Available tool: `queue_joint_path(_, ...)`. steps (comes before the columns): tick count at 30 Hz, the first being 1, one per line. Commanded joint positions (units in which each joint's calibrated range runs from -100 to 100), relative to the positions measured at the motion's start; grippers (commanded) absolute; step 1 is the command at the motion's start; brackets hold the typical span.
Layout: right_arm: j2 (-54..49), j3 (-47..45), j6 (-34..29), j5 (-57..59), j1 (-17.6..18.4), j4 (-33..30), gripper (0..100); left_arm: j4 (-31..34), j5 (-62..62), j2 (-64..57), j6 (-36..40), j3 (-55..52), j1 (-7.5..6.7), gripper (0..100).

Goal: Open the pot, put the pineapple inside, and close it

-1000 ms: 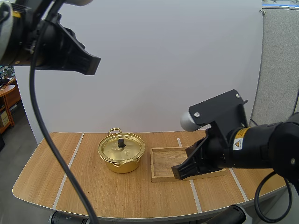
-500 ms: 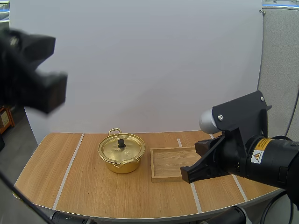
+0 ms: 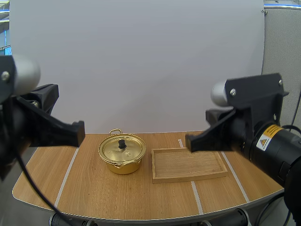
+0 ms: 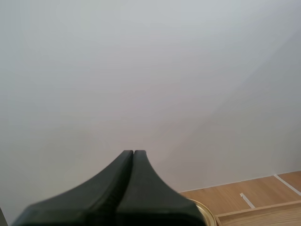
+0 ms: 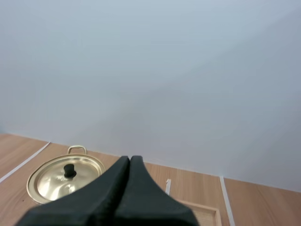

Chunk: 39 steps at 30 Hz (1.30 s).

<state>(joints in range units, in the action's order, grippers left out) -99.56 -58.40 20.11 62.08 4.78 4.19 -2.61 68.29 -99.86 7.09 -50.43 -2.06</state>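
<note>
The gold pot (image 3: 122, 154) sits on the table (image 3: 94, 193) with its lid (image 3: 122, 147) on. A wooden tray (image 3: 188, 165) lies just beside it at 3 o'clock. The left claw (image 4: 133, 152), closed on nothing, hovers at the pot's 9 o'clock. The right claw (image 5: 130, 158), also closed and empty, hovers at 3 o'clock above the tray.

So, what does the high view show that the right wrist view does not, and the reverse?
High view: the whole wooden tray beside the gold pot, and the left gripper up at the left. Right wrist view: the right gripper, fingers lying together, shut on nothing. Both: that pot with its lid on, and white tape lines.
</note>
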Motion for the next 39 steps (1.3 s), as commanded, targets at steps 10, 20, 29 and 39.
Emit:
queue_joint_path(10, -0.4, -15.3, 2.3, -26.1, -0.7, -0.5, 0, 2.1, -33.1, -0.1, 2.2, -22.7, 0.05, 0)
queue_joint_path(20, -0.4, -33.9, 2.3, -44.9, -0.7, -1.6, 0, 2.1, -50.7, -0.1, 2.2, -36.8, 0.05, 0)
queue_joint_path(29, -0.4, -41.3, 2.3, -46.8, -0.7, -2.9, 0, 2.1, -58.1, -0.1, 2.2, -49.0, 0.05, 0)
queue_joint_path(39, -0.4, -41.6, 2.3, -42.2, -2.7, -4.9, 0, 2.1, -50.5, -0.1, 4.4, -49.6, 0.05, 0)
